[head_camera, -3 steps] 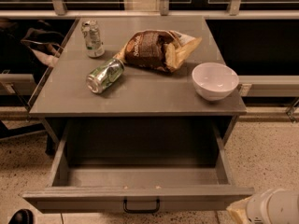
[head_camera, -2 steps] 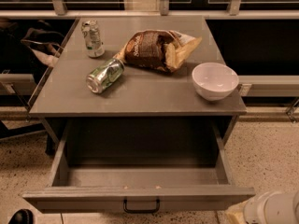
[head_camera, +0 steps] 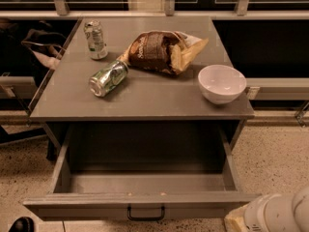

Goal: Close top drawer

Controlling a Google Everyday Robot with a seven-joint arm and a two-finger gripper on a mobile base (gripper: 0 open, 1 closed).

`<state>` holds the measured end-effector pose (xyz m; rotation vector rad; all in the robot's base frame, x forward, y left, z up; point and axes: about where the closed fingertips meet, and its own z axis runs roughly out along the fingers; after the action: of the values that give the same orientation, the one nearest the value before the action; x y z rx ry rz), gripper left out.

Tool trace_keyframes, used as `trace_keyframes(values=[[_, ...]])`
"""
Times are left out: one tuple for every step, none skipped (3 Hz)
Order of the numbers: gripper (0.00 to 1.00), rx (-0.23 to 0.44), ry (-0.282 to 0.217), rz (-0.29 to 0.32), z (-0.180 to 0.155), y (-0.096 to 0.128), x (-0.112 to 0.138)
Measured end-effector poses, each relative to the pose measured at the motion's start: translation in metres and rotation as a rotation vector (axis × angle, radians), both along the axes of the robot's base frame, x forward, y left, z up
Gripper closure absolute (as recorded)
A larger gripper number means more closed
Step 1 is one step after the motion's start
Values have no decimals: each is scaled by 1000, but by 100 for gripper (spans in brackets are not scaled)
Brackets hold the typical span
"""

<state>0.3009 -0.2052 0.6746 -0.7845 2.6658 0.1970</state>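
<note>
**Operator:** Where am I on this drawer?

**Spotter:** At the very start, by my reading, with the push not yet made. Your top drawer (head_camera: 96, 208) stands pulled well out beneath the counter (head_camera: 159, 98), and its front panel and black loop handle (head_camera: 146, 213) are nearest the camera.

**Operator:** And the tool?

**Spotter:** Your tool (head_camera: 241, 220) sits low in the lower right corner, just beside the right end of the drawer front. It is shut, but you cannot tell whether it holds anything, because too little of it shows.

**Operator:** What does the next move want?

**Spotter:** Keep it at the right end of the panel and press straight toward the cabinet. Off-centre, a drawer this wide may skew. Go gently — the can lying on its side (head_camera: 109, 78) could roll.
</note>
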Motion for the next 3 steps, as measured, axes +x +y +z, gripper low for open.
trace_keyframes(values=[[100, -5, -35, 48, 7, 14, 24], [100, -16, -68, 97, 10, 27, 70], [100, -19, -69, 98, 9, 29, 75]])
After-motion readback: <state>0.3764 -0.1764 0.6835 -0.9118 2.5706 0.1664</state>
